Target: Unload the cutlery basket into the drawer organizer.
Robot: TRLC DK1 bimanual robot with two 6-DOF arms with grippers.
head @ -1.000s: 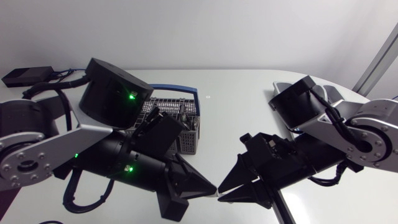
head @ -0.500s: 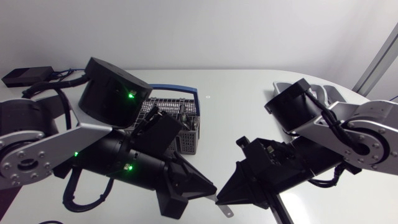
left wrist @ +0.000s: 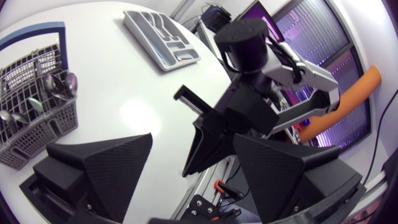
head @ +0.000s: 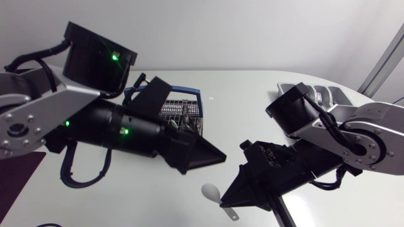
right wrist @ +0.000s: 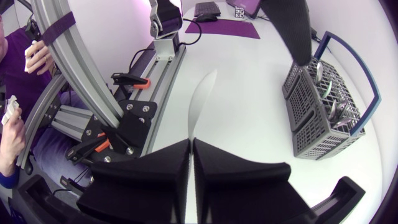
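My right gripper [head: 228, 203] hangs low over the table's front edge, shut on the handle of a silver spoon [head: 211, 192] whose bowl juts out toward my left arm. In the right wrist view the spoon [right wrist: 200, 102] runs straight ahead from the shut right gripper [right wrist: 189, 142]. My left gripper [head: 211, 154] is raised beside the grey wire cutlery basket [head: 184, 112], open and holding nothing. Its fingers [left wrist: 121, 158] stand wide apart in the left wrist view. The basket [left wrist: 34, 121] holds several pieces of cutlery. The grey drawer organizer [left wrist: 163, 38] lies at the far right, partly hidden behind my right arm [head: 333, 96].
A purple mat [head: 16, 180] lies at the table's front left corner. The basket [right wrist: 323, 109] has a blue handle [head: 192, 94] arching over it. Bare white tabletop [head: 240, 110] lies between basket and organizer.
My left gripper opened, let go of the spoon and drew back up. My right gripper closed on the spoon's handle and now holds it alone.
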